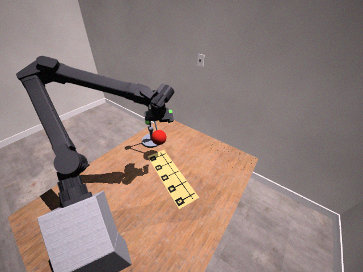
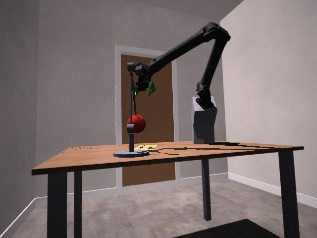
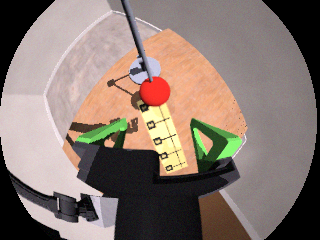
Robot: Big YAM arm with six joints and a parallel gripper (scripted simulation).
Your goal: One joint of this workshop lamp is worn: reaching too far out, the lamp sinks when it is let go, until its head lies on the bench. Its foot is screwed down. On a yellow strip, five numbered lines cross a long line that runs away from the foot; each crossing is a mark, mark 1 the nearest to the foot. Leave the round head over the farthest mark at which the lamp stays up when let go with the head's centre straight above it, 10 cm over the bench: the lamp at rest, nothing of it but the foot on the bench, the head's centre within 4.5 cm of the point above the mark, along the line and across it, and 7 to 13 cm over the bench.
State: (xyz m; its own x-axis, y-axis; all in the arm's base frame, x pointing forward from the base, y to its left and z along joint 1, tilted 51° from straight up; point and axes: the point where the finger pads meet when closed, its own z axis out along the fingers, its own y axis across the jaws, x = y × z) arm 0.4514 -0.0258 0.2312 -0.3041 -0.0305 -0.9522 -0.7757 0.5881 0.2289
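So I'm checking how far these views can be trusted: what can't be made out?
- Digits on the yellow strip: too small in all views.
- Strip in the exterior view: foreshortened, partly behind the lamp foot.
- Mark 1, top view: under the red head's shadow.
- Lamp's upper links, top view: behind the open tool.

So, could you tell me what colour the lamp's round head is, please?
Bright red; the head shows best in the wrist view.

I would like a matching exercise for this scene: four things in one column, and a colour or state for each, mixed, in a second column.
Things:
1. lamp head
2. strip
3. gripper
4. lamp foot

Descriptions:
A. yellow, with numbered lines
B. open, holding nothing
C. round and red, hanging clear of the bench
D. grey disc flat on the bench

Pairs: 1-C, 2-A, 3-B, 4-D
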